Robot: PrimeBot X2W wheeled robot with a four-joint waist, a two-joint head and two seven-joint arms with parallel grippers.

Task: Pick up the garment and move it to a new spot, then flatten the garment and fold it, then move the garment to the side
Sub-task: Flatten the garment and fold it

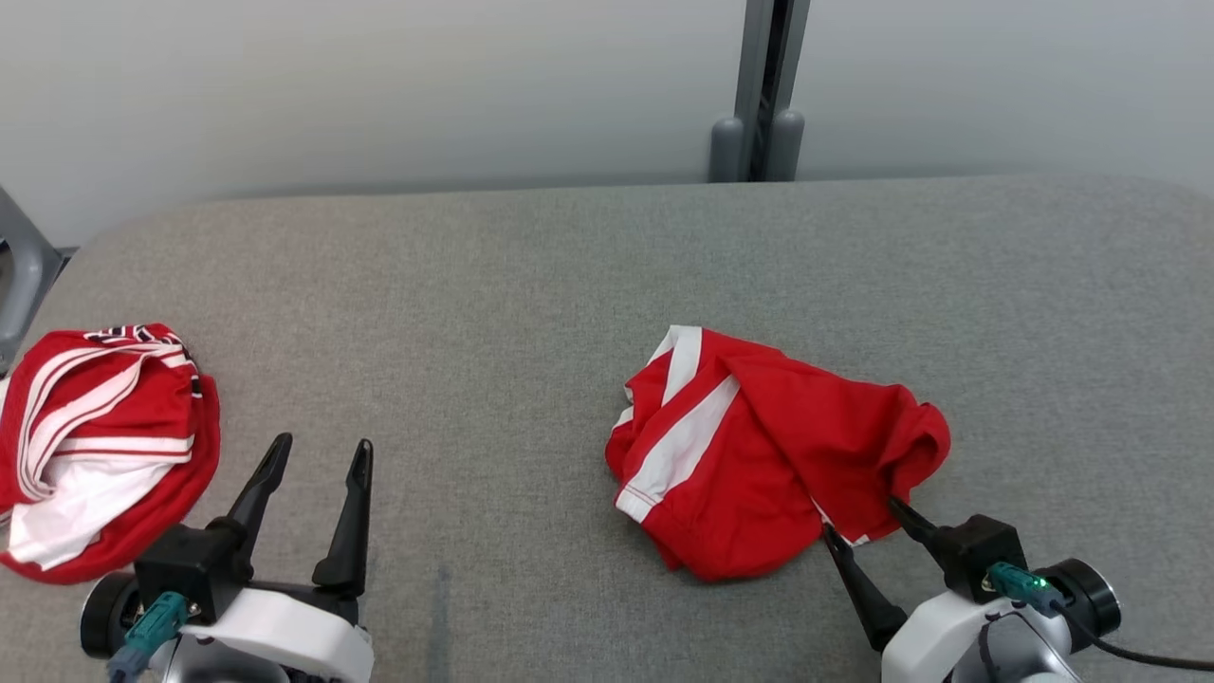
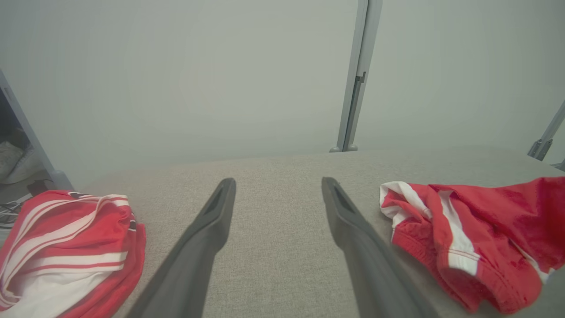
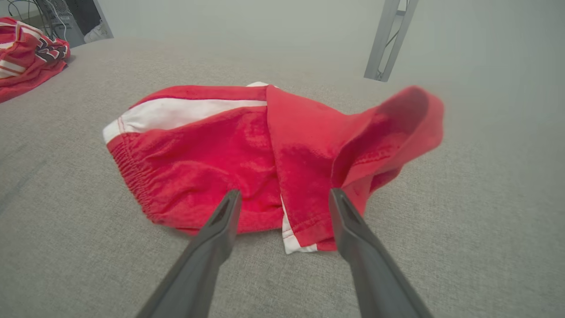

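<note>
A crumpled red garment (image 1: 768,455) with white stripes lies right of centre on the grey padded table (image 1: 531,313). My right gripper (image 1: 861,520) stands open at its near right edge, the fingertips just over the cloth's hem. The right wrist view has that garment (image 3: 247,154) spread in front of the open gripper (image 3: 282,196), a white-trimmed corner between the tips. My left gripper (image 1: 321,452) is open over bare table at the lower left, well left of the garment (image 2: 468,234). In the left wrist view the open left gripper (image 2: 278,185) holds nothing.
A second bundle of red and white cloth (image 1: 95,446) sits at the table's left edge, beside my left gripper, also in the left wrist view (image 2: 66,247). A grey post (image 1: 759,95) rises behind the table's far edge against a pale wall.
</note>
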